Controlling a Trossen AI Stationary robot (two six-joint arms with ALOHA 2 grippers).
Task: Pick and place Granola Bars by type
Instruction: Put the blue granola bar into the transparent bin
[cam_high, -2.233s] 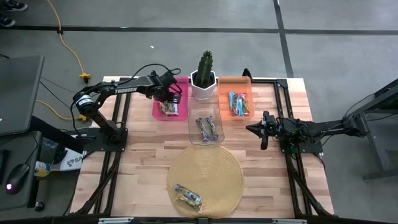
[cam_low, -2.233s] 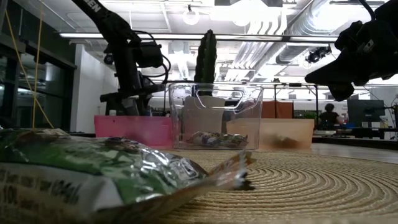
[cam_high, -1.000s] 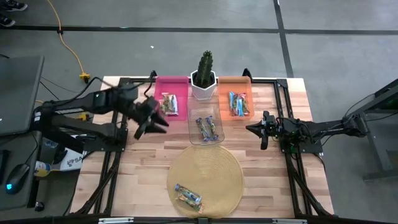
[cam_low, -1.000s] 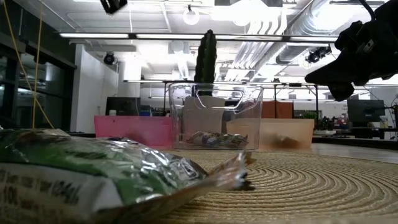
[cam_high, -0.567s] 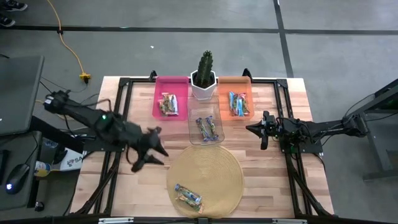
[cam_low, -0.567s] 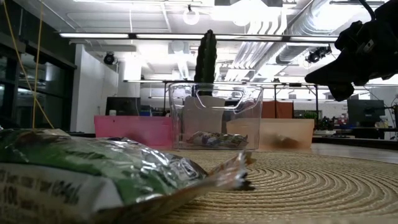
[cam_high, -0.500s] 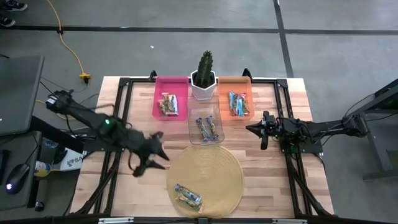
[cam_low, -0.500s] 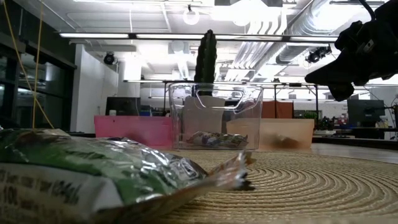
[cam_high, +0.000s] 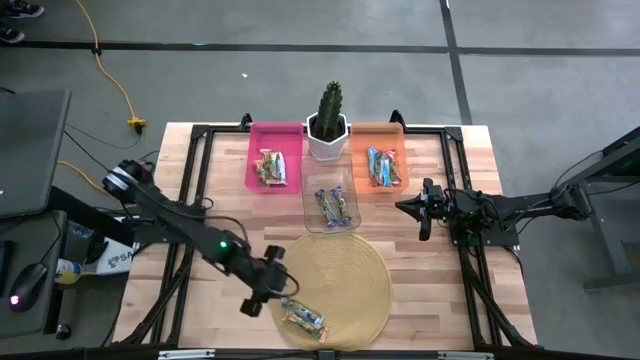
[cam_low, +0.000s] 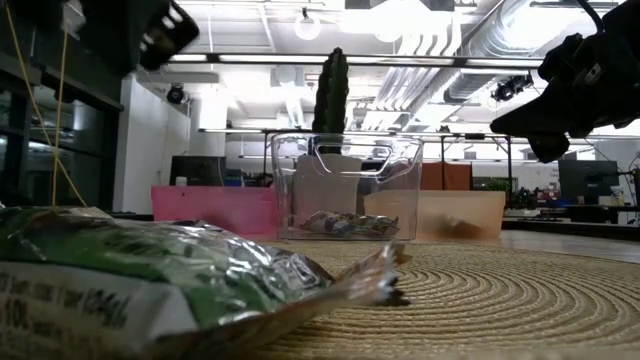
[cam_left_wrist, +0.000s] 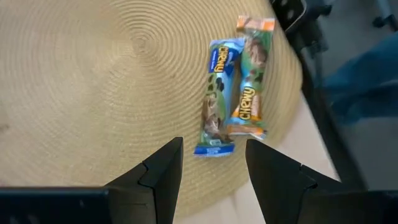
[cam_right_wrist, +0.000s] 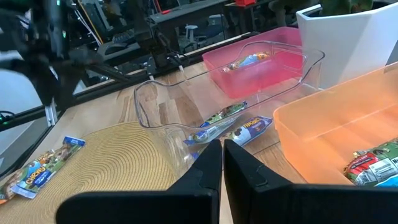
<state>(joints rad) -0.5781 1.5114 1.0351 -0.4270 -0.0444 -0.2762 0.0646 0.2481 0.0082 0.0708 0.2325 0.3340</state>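
Left gripper (cam_high: 264, 290), fingers spread, empty, now over round woven mat's (cam_high: 345, 262) left edge, beside one blue-ended and one orange-ended granola bar (cam_high: 302, 316); right gripper (cam_high: 423, 210) pressed shut, unmoved.

Two granola bars (cam_high: 303, 316) on mat (cam_high: 345, 270); three bins (cam_high: 273, 135); one cactus (cam_high: 329, 105); two grippers (cam_high: 262, 288).

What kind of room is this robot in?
Probably a robotics lab or workshop in a big open office. The wooden table stands on a bare concrete floor, an exposed duct runs under the ceiling, and a desk with a monitor shows in the room behind.
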